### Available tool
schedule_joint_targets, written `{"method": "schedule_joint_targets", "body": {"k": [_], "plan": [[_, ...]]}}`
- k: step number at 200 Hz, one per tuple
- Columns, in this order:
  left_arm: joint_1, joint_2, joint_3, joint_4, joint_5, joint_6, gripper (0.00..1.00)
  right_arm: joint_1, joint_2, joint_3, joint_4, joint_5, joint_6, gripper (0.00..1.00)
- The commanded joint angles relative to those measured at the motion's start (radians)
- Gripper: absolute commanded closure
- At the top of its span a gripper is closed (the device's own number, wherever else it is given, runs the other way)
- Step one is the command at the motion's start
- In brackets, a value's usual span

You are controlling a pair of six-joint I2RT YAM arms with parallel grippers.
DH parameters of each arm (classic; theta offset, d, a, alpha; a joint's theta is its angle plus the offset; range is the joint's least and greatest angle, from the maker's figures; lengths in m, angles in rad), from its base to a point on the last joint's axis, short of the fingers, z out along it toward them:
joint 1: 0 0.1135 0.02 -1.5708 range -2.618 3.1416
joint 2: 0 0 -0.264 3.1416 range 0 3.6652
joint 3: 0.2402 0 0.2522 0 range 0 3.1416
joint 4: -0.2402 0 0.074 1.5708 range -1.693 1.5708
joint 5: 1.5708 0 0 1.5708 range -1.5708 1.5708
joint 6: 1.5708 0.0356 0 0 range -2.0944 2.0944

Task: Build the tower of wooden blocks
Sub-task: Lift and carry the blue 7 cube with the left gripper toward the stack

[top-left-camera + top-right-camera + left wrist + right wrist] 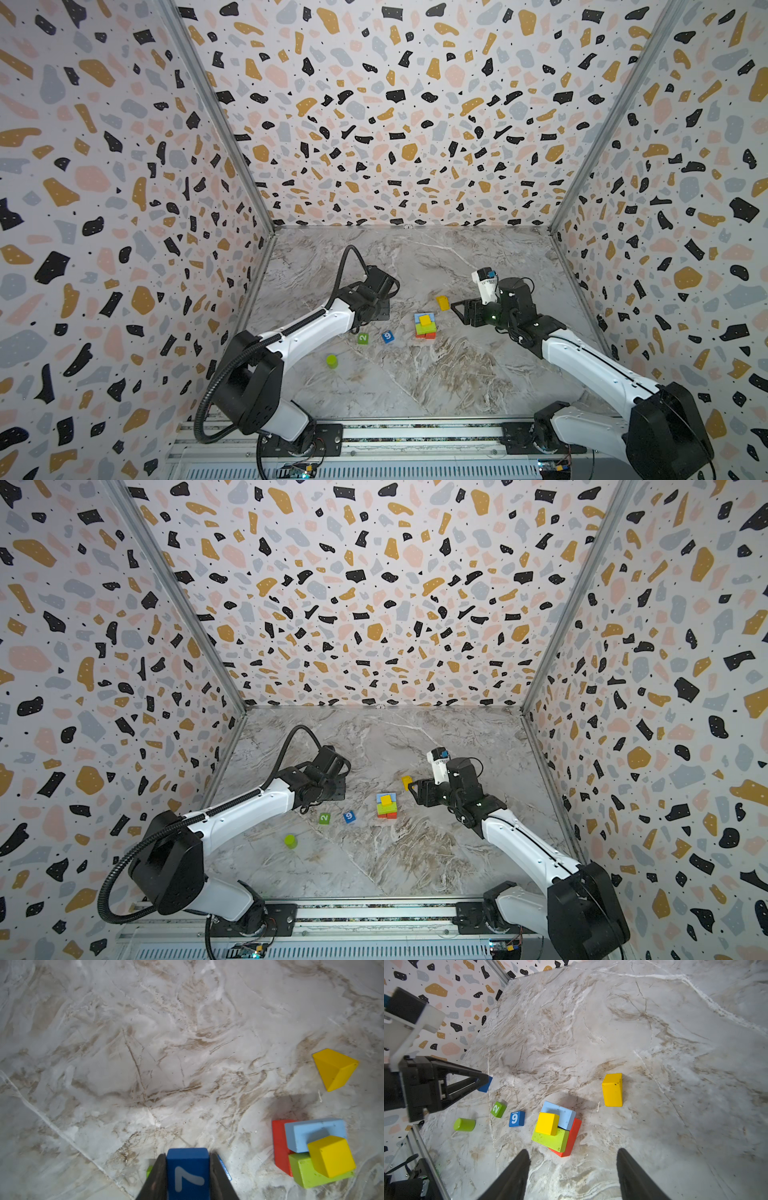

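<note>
Wood block tower (pixel 424 326), near the middle of the marble desk (pixel 436 374): a red brick at the base, lime and light blue slabs on it, a yellow cube on top. Loose wood blocks: a yellow block (pixel 612 1089) behind it to the right; a blue cube marked 9 (pixel 516 1119), a green cube marked 2 (pixel 498 1109) and a lime cylinder (pixel 464 1124) to its left. Left end effector (pixel 187 1155) clamped on a dark blue cube marked 7 (pixel 187 1176); right end effector (pixel 572 1151) wide apart and empty, right of the tower.
</note>
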Motion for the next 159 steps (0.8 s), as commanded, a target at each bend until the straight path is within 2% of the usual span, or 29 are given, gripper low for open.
{"method": "schedule_joint_targets", "body": {"k": [1, 96, 159], "plan": [[-0.042, -0.004, 0.058, -0.051, -0.009, 0.007, 0.72, -0.025, -0.014, -0.017, 0.010, -0.026, 0.023, 0.31], [-0.222, 0.146, 0.272, -0.121, -0.040, 0.018, 0.72, -0.118, -0.026, -0.066, 0.031, -0.076, 0.065, 0.31], [-0.259, 0.218, 0.341, -0.131, -0.018, 0.031, 0.72, -0.172, -0.015, -0.104, 0.071, -0.130, 0.090, 0.30]]}}
